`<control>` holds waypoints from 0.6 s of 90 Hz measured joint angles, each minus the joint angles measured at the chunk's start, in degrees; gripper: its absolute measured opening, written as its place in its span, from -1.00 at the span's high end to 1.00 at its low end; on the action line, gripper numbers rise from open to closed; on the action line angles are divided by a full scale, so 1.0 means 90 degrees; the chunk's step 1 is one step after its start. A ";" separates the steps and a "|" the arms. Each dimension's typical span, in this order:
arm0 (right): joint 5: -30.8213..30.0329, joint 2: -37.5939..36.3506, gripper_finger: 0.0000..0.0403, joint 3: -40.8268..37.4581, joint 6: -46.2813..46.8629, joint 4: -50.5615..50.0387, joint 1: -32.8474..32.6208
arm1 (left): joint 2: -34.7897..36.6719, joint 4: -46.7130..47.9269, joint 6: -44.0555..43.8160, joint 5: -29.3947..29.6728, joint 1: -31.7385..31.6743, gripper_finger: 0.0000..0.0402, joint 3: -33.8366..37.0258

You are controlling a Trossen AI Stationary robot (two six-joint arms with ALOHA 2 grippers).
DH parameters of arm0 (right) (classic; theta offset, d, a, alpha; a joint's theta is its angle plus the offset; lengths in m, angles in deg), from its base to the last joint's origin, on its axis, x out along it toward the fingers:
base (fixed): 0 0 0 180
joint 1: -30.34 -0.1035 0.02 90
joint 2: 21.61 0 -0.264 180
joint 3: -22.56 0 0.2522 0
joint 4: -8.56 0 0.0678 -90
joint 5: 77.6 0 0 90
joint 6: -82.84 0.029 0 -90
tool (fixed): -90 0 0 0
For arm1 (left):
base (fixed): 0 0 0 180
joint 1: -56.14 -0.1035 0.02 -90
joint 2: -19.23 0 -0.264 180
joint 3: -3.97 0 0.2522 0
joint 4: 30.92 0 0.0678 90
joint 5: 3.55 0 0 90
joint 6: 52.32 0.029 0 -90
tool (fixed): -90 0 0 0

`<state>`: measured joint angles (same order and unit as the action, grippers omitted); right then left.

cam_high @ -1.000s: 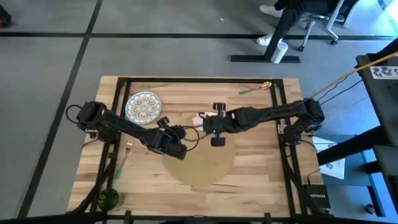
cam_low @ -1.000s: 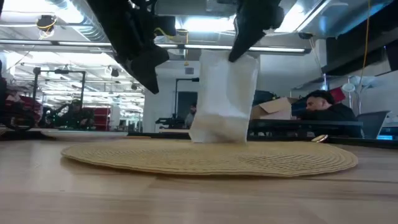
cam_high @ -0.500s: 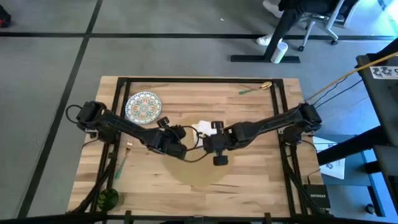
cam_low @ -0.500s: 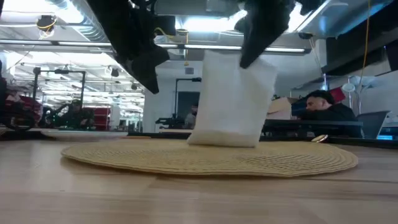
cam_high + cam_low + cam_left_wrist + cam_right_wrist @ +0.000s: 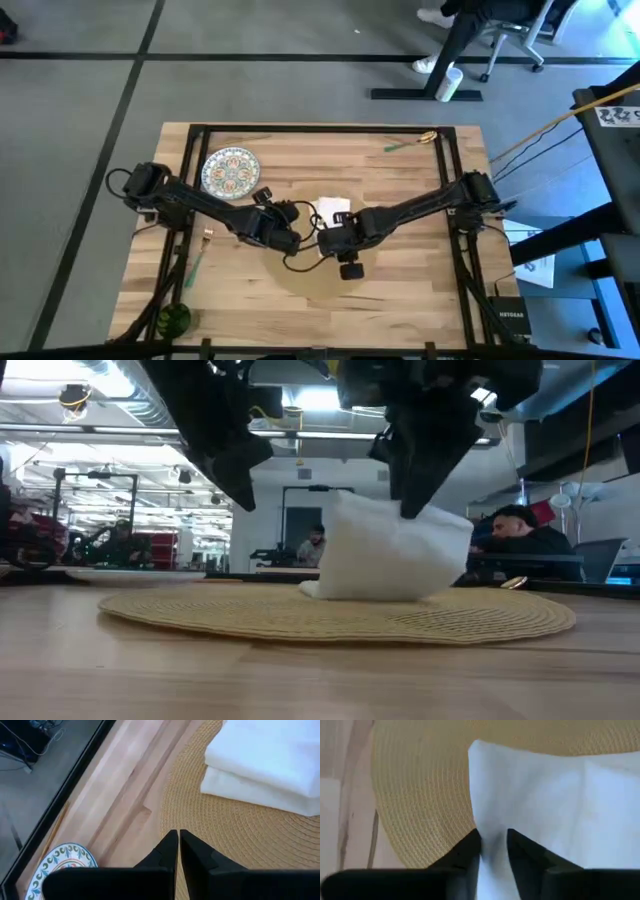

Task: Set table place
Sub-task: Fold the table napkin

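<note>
Round tan woven placemat [image 5: 325, 262] flat near the middle of the light plank table [image 5: 410, 290], largely covered from above by both arms. White folded napkin [image 5: 390, 555] slumped on the mat's far part, lower edge touching the weave, one upper corner lifted and pinched. Right gripper [image 5: 493, 851] closed on that corner of the napkin, cloth visible between the two dark fingers [image 5: 467, 852] (arm reaching in from the right edge of the table). Left gripper [image 5: 178, 851] above the mat's rim beside the napkin, fingers pressed together, empty. Patterned plate [image 5: 231, 170] on bare wood toward the far left corner, apart from the mat. Green-handled utensil [image 5: 408, 142] near the far right corner. Green object [image 5: 174, 320] at the near left corner.
</note>
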<state>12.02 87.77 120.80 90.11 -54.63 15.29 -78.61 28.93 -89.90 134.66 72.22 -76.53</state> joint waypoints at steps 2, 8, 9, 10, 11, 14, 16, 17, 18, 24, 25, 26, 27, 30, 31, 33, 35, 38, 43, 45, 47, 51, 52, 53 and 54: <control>0.0004 0.0000 0.40 0.0013 0.0000 -0.0001 0.0000 | -0.0001 0.0002 0.0000 -0.0002 0.0000 0.99 0.0000; 0.0085 0.0000 0.30 0.0034 0.0000 0.0036 0.0000 | -0.0001 0.0000 0.0000 0.0000 0.0000 0.99 0.0000; 0.0111 0.0000 0.29 0.0037 0.0000 0.0042 0.0000 | -0.0001 0.0000 0.0000 0.0000 0.0000 0.99 0.0000; 0.0137 0.0000 0.27 0.0037 0.0001 0.0047 0.0000 | -0.0001 0.0000 0.0000 0.0000 0.0000 0.99 0.0000; 0.0158 0.0000 0.26 0.0037 0.0001 0.0050 0.0000 | -0.0001 0.0000 0.0000 0.0000 0.0000 0.99 0.0000; 0.0194 0.0000 0.21 0.0037 -0.0005 0.0052 0.0000 | -0.0001 0.0000 0.0002 -0.0002 0.0000 0.99 0.0000; 0.0215 0.0000 0.18 0.0037 -0.0002 0.0054 0.0000 | -0.0001 0.0002 0.0002 -0.0002 0.0000 0.99 0.0000; 0.0227 0.0000 0.17 0.0037 -0.0002 0.0054 0.0000 | -0.0001 0.0002 0.0002 -0.0001 0.0000 0.99 0.0000; 0.0238 0.0000 0.16 0.0037 -0.0002 0.0058 0.0000 | -0.0001 0.0002 0.0002 0.0000 0.0000 0.99 0.0000; 0.0299 0.0000 0.08 0.0037 -0.0002 0.0092 0.0000 | -0.0001 0.0002 0.0002 0.0000 0.0000 0.99 0.0000; 0.0307 0.0000 0.07 0.0037 -0.0002 0.0099 0.0000 | -0.0001 0.0002 0.0002 0.0000 0.0000 0.99 0.0000; 0.0315 0.0000 0.06 0.0037 -0.0002 0.0104 0.0000 | -0.0001 0.0002 0.0002 -0.0001 0.0000 0.99 0.0000; 0.0322 0.0000 0.05 0.0037 -0.0002 0.0109 0.0000 | -0.0001 0.0002 0.0002 -0.0002 0.0000 0.99 0.0000; 0.0333 0.0000 0.02 0.0037 -0.0002 0.0131 0.0000 | -0.0001 0.0004 0.0002 0.0000 0.0000 0.99 0.0000; 0.0333 0.0000 0.01 0.0037 -0.0002 0.0142 0.0000 | -0.0001 0.0005 0.0002 -0.0001 0.0000 0.99 0.0000; 0.0333 0.0000 -0.01 0.0037 -0.0002 0.0161 0.0000 | -0.0001 0.0006 0.0002 -0.0001 0.0000 0.99 0.0000; 0.0332 0.0000 -0.03 0.0037 -0.0002 0.0179 0.0000 | -0.0001 0.0010 0.0002 0.0000 0.0000 0.99 0.0000; 0.0332 0.0000 -0.05 0.0037 -0.0002 0.0187 0.0000 | -0.0001 0.0022 0.0004 -0.0002 0.0000 0.99 -0.0001; 0.0326 0.0000 -0.06 0.0037 -0.0005 0.0183 0.0002 | -0.0001 0.0057 0.0002 -0.0007 0.0000 0.99 0.0000; 0.0312 0.0000 -0.07 0.0037 -0.0005 0.0183 0.0002 | -0.0001 0.0072 0.0002 -0.0010 0.0000 0.99 -0.0001; 0.0286 0.0000 -0.07 0.0033 -0.0006 0.0184 0.0002 | -0.0001 0.0094 0.0002 -0.0013 0.0000 0.99 -0.0001; 0.0275 0.0000 -0.06 0.0017 -0.0028 0.0186 0.0007 | -0.0001 0.0149 -0.0015 -0.0017 0.0000 0.99 0.0000; 0.0275 0.0000 -0.05 0.0012 -0.0037 0.0193 0.0007 | -0.0001 0.0159 -0.0018 -0.0017 0.0000 0.99 0.0000; 0.0272 0.0000 -0.05 0.0007 -0.0047 0.0206 0.0008 | -0.0001 0.0166 -0.0025 -0.0017 0.0000 0.99 0.0000; 0.0267 0.0000 -0.04 0.0001 -0.0058 0.0221 0.0010 | -0.0001 0.0170 -0.0035 -0.0017 0.0000 0.99 0.0000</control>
<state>14.43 87.77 120.81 89.58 -52.64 15.38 -78.62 30.46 -90.21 134.50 72.22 -76.53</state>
